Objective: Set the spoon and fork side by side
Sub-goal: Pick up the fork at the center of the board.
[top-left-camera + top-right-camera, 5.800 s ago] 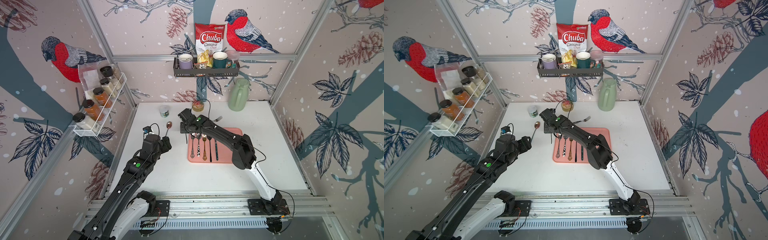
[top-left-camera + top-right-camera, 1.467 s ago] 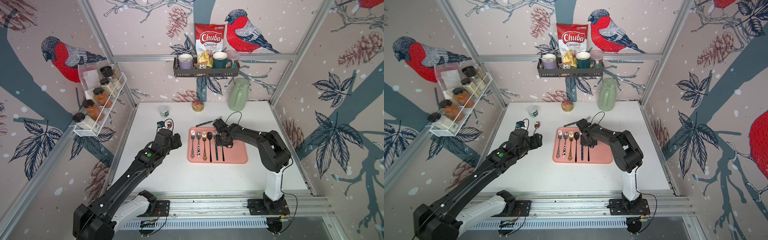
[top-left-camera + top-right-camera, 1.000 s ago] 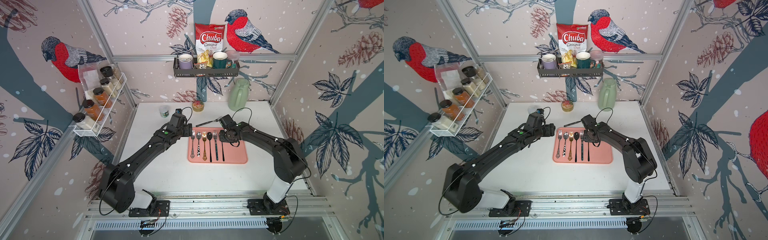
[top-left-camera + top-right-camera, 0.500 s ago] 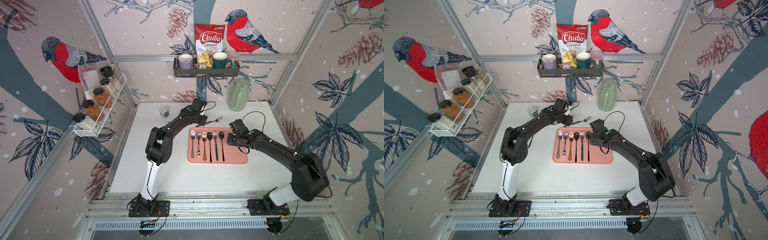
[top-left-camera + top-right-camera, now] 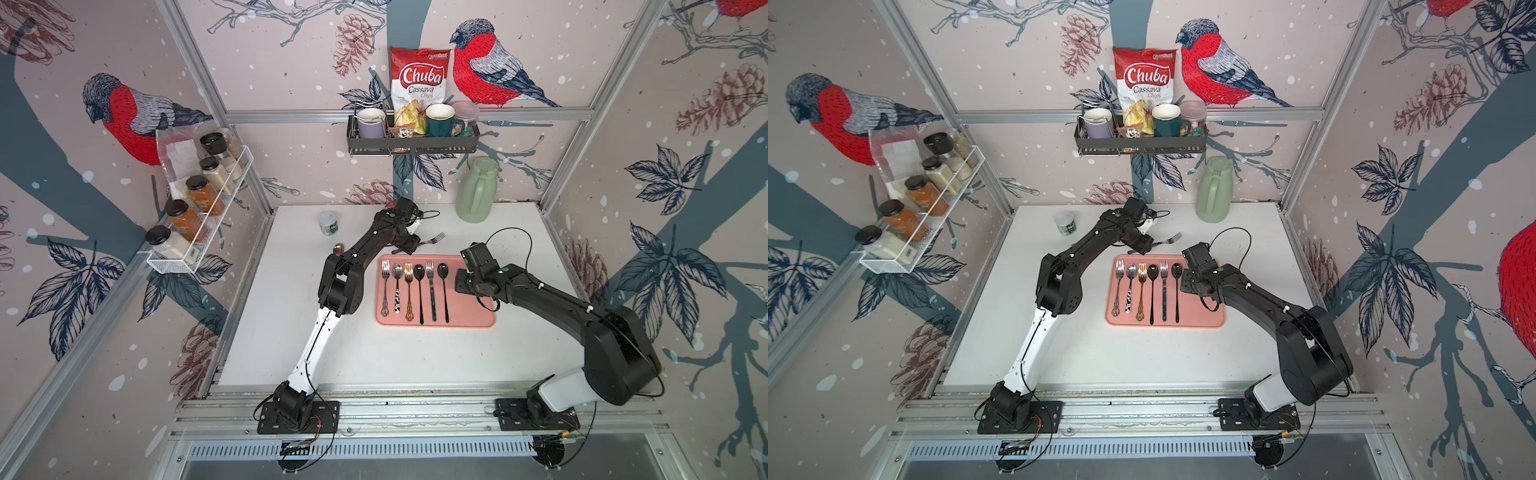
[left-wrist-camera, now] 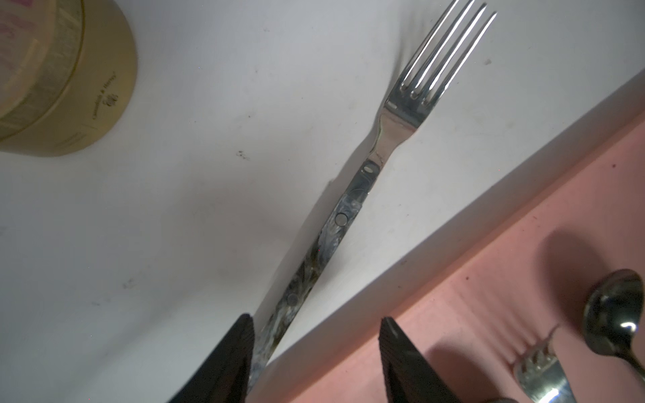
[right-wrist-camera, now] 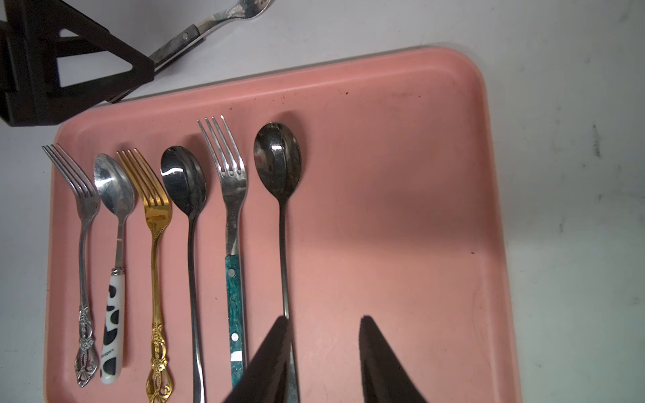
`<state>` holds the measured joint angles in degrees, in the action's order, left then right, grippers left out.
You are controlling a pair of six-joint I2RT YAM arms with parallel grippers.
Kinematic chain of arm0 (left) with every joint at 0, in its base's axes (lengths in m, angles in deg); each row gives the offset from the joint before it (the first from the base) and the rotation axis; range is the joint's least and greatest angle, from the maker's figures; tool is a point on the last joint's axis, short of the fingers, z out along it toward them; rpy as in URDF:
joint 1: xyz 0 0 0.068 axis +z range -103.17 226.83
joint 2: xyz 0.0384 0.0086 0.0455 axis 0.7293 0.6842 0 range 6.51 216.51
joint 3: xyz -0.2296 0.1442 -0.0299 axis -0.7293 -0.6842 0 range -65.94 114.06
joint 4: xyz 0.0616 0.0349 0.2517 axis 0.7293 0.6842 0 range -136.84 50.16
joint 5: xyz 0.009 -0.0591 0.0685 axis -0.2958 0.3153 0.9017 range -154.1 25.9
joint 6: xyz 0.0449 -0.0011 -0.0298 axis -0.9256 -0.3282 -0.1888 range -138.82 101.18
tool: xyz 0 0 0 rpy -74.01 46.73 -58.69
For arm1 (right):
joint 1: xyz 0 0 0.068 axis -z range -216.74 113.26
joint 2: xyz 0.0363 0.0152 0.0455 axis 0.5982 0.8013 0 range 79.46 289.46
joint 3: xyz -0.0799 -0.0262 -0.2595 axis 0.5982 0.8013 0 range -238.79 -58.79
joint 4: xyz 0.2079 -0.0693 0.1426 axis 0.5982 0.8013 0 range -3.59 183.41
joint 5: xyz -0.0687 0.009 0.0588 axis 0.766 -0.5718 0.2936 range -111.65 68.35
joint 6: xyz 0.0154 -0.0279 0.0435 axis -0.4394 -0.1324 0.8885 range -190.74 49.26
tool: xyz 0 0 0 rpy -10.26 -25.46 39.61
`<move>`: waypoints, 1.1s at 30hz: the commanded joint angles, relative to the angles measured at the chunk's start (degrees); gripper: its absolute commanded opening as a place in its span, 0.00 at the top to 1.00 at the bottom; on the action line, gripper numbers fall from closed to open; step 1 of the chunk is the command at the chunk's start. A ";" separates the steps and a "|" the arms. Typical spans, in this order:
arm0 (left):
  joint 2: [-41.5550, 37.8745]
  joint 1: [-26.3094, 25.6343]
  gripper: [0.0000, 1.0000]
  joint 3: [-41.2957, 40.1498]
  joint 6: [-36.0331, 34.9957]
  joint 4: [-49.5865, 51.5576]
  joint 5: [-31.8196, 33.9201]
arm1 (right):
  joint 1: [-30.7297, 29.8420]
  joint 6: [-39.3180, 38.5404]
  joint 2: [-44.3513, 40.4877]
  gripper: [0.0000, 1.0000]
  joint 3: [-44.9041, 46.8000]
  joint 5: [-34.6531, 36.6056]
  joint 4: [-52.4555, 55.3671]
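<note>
The left claw (image 6: 316, 324) straddles the marble-handled fork (image 6: 335, 223) on the table (image 6: 139, 226), jaws apart: this is the pickup step. Next it should clamp that fork; the right claw (image 7: 324, 324) hangs apart, empty.

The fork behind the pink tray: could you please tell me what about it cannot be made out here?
- Handle end of the fork: cut off by the picture's edge in the left wrist view, but in sight to the left of the left gripper in both top views.
- Contact: whether a finger touches the handle, the left wrist view does not settle.
- Tines: cut off by the right wrist view's edge.
</note>
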<state>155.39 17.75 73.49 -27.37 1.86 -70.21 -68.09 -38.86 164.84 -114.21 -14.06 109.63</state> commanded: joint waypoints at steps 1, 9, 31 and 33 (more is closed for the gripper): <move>1.61 -0.10 0.42 1.68 -1.01 2.69 0.90 | 0.25 1.58 -1.27 0.65 0.62 0.12 -2.02; 4.86 0.44 0.52 4.29 0.31 3.51 2.60 | 0.93 2.15 -4.51 0.64 1.28 0.60 -1.16; 5.52 3.50 0.81 4.32 3.06 0.06 3.41 | 2.34 2.22 -6.11 0.64 1.90 -1.18 -0.88; 5.10 3.47 0.82 4.19 2.98 -0.42 3.26 | 2.33 2.29 -6.12 0.64 1.89 -1.32 -0.98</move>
<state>160.75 21.11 77.95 -24.77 0.49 -68.11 -65.84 -37.33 158.87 -112.24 -14.84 109.26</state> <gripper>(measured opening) 0.182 0.363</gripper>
